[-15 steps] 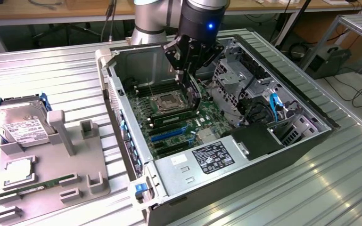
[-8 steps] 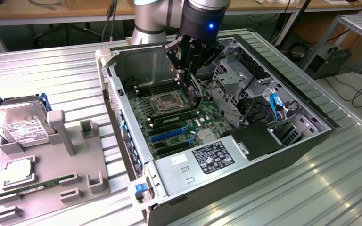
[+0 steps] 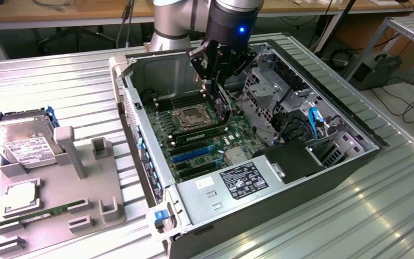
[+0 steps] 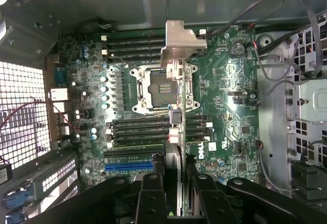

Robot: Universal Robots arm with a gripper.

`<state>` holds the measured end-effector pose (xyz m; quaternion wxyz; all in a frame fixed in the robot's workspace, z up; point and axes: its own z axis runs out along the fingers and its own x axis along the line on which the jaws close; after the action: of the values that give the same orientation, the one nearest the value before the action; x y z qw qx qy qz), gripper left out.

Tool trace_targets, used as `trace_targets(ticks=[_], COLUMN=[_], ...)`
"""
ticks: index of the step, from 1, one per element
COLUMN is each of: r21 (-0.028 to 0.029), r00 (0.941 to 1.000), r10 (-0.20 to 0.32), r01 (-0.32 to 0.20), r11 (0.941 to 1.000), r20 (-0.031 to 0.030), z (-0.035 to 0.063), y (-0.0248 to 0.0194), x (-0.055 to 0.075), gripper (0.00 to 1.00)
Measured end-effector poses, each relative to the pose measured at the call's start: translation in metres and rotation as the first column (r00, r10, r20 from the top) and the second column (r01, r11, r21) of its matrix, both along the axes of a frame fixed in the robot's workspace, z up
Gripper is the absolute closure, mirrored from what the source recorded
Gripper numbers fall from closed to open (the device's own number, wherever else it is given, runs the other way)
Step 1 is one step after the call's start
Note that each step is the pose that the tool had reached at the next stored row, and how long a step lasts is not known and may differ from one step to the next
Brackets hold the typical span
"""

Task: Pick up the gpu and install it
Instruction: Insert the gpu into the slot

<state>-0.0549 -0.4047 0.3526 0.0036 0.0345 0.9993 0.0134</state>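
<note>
One tool [image 3: 220, 75] hangs in the exterior view over the open case [image 3: 131, 91], clenched on the gpu [image 3: 223, 102]; the wrist view shows it edge-on above the motherboard [image 4: 225, 91], likely stiff, light and fragile, best held by its flat faces.

exterior high oblique, wrist close over motherboard [image 4: 230, 83]

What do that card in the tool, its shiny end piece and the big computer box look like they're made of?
The gpu, seen edge-on, looks like dark circuit board and plastic, though that is hard to judge. Its bracket seems bare sheet metal: silver, folded, dully reflective. The computer case looks like grey sheet steel inside, probably, with stamped holes and folded edges.
</note>
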Motion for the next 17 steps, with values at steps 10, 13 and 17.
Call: trace_targets(ticks=[10,13,17], r21=[0.0000,0.0000,-0.0001], r00=[0.9997,0.9992,0.9981], r10=[0.024,0.040,0.061], r01=[-0.024,-0.040,-0.061], r11=[0.9997,0.9992,0.9981], r20=[0.0000,0.0000,0.0000], z=[0.0000,0.0000,0.0000], y=[0.0000,0.0000,0.0000], x=[0.0000,0.0000,0.0000], gripper=[0.74,0.74,0.74])
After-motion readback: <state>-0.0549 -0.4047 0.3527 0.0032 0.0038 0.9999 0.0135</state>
